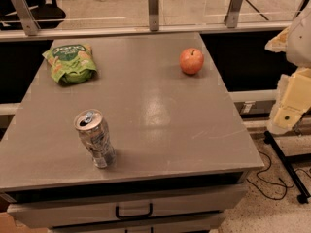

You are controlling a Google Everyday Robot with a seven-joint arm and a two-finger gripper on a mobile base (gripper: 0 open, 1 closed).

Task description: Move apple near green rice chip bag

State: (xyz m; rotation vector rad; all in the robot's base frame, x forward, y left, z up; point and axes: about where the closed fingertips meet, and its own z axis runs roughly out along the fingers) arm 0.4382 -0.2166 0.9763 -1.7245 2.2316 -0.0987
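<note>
The apple (191, 60) is red-orange with a short dark stem. It sits on the grey table top (160, 110) at the far right. The green rice chip bag (70, 62) lies flat at the far left of the table, well apart from the apple. My gripper (291, 103), a cream-coloured part of the arm, hangs at the right edge of the view. It is off the table, to the right of and higher than the apple, and holds nothing that I can see.
A silver drink can (94, 138) stands near the table's front left. A glass railing with metal posts (153, 8) runs behind the table. A drawer handle (133, 211) is under the front edge. A black stand leg and cables (286, 169) lie on the floor at right.
</note>
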